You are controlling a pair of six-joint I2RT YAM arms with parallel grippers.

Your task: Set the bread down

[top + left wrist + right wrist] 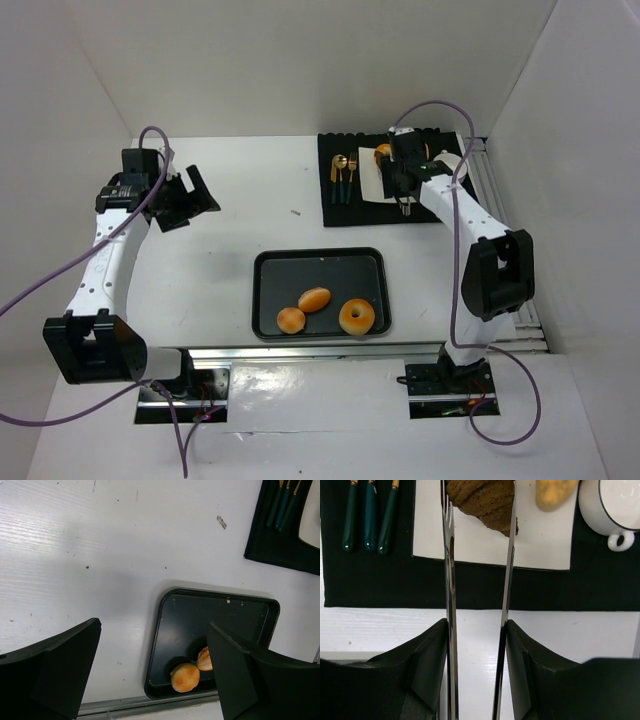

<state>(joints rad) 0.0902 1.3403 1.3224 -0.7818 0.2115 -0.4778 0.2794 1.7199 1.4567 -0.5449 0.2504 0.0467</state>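
I see bare table (pixel 250 180) between the black mat (pixel 470 587) at the far right corner and the tray (pixel 265 300) by the near edge; my right gripper (pixel 476 645) is closed around the tongs (pixel 451 580), whose tips pinch the brown bread (pixel 482 497) over the white plate (pixel 540 545); its tapered end points toward the plate's near edge, but I can't tell its long axis because the top is cropped; my left gripper (pixel 192 203) hangs wide open and empty near the left edge.
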